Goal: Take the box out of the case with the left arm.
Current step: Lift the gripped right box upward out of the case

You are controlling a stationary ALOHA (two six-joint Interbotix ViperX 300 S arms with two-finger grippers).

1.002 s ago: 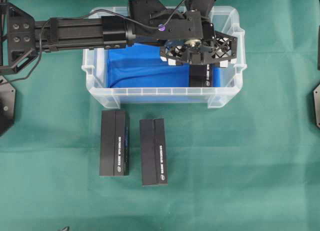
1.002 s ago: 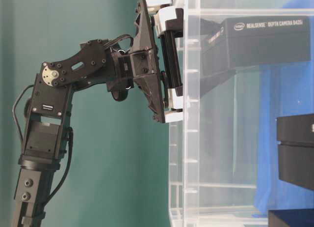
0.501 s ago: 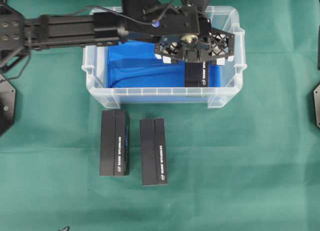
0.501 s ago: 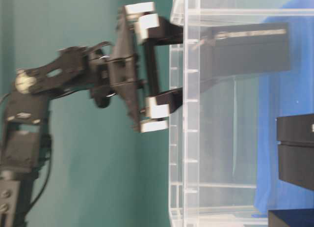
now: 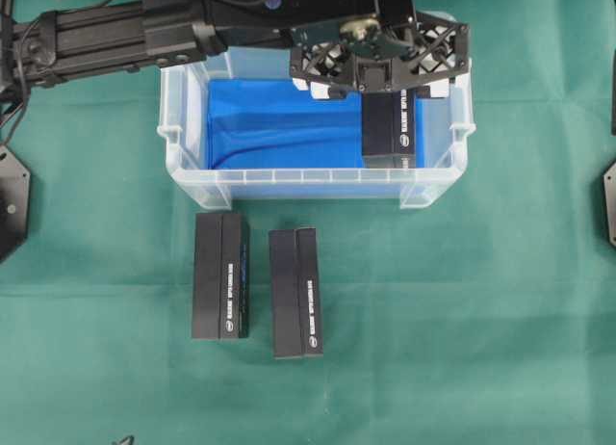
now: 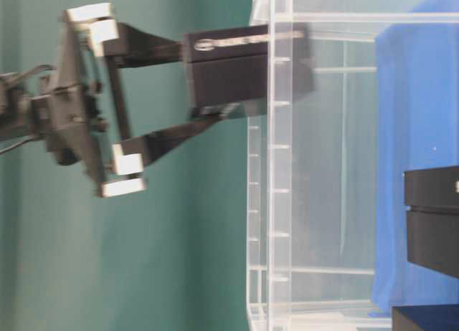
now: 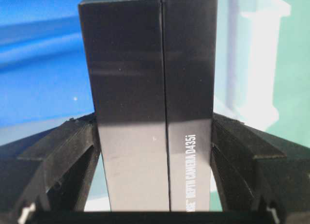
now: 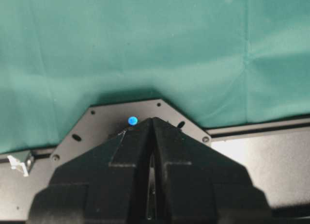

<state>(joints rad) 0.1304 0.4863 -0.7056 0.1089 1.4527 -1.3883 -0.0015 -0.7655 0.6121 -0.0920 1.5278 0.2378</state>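
1. Far left of the overhead view: the left arm runs in across the top edge and reaches over the case, the clear bin with the blue lining on its floor.
2. Below the case, two black boxes lie side by side on the green cloth, close to each other but not touching, long sides parallel. Neither wrist camera shows these two.
3. Over the right end of the case, the left gripper is clamped on the box. From overhead the box looks like it sits just inside the case's right end, so you can't judge its height there.
4. The table-level view sorts that out: the box is up at the case's rim, partly outside the clear wall and partly behind it, with the gripper's fingers pinching it from either side. That frame is blurry around the arm.
5. The left wrist view gives the close-up: the box fills the middle, squeezed between both black fingers, white "DEPTH CAMERA D435i" lettering readable on it, blue lining behind.
6. The right wrist view shows only the right gripper with its jaws pressed together, holding nothing, above green cloth and a black plate.
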